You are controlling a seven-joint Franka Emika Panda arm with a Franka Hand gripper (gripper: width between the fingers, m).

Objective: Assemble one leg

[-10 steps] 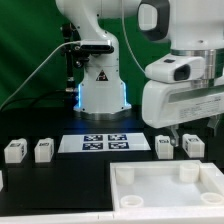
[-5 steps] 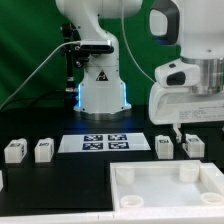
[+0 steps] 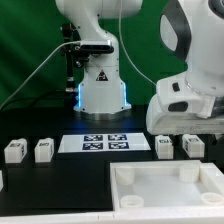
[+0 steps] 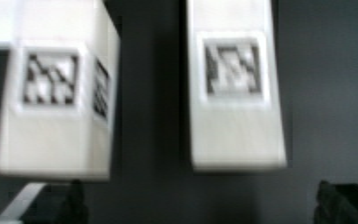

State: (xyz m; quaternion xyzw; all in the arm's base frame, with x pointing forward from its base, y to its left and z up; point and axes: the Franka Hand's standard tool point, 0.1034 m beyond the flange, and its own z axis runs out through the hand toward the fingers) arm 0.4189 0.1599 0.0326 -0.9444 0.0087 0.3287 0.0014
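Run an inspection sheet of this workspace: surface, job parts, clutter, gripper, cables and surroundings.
Surface: black table; marker board lying flat on it.
Job's things: four legs lying loose, two at the exterior view's left, two at its right; none fitted to the white tray piece.
Clutter: white part cut off at the picture edge, unidentifiable.
Grippers: the gripper is open, above the two right legs, holding nothing.
Cables: black cable beside the arm base.
Surroundings: green backdrop.
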